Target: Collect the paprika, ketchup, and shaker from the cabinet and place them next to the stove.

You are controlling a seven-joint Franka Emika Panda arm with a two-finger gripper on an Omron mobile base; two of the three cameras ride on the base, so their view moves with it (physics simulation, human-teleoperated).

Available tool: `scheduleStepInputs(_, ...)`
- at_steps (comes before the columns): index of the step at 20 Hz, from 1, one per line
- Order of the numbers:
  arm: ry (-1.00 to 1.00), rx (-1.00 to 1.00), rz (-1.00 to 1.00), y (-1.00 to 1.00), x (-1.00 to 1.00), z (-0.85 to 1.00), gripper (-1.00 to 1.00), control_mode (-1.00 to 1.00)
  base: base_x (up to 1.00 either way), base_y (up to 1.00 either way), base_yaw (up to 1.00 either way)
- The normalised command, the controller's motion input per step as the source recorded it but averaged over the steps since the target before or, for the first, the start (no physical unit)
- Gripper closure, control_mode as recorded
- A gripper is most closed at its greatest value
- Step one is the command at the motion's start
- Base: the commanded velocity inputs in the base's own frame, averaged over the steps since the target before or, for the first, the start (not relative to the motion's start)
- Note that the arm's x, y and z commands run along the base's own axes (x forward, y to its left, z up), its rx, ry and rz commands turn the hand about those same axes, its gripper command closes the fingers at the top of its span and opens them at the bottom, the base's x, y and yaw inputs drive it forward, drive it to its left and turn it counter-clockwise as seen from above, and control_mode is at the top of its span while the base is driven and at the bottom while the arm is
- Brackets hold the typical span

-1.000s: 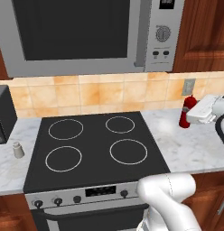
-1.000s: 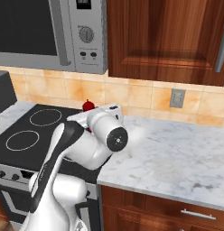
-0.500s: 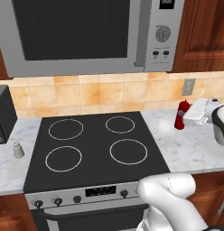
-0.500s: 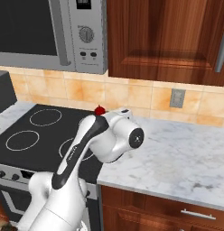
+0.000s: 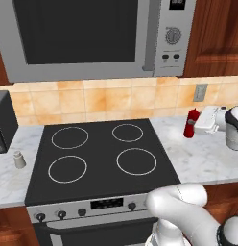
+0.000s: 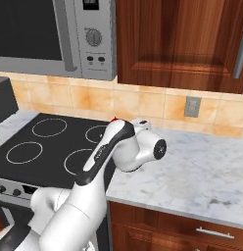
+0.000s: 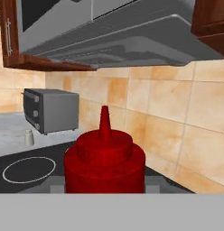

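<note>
One ketchup bottle (image 5: 190, 123) was seen at the right of the left base view, upright in the air, in front of the tiled wall. The gripper (image 5: 197, 124) was closed around it from the right; only the white hand body was plainly seen there, and the fingers themselves could not be made out. In the hand view the red bottle (image 7: 105, 164) was pictured close at centre bottom, its pointed nozzle up, its lower body cut off. In the right base view only a small red tip (image 6: 114, 119) was visible above the white arm, the rest being hidden behind it.

One shaker (image 5: 18, 159) was found at the left edge of the left base view, on the counter left of the stove. Four ring burners were counted on the black cooktop. One microwave (image 5: 92, 36) was hung above, one toaster oven (image 7: 50, 110) was set at the far left, cut off in the base view, and one wall outlet (image 6: 192, 107) was noted on the tiles
</note>
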Motion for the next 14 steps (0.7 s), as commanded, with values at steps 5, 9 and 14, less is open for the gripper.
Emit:
scheduleStepInputs(5,0.00,0.00,0.05,-0.03,0.40,-0.22,1.00,-1.00,0.00,0.00,0.00)
scheduleStepInputs(9,0.01,0.00,0.05,-0.02,0.43,-0.30,1.00,-1.00,0.00,0.00,0.00)
scheduleStepInputs(14,0.02,-0.01,0.04,0.00,0.42,-0.41,1.00,-1.00,0.00,0.00,0.00)
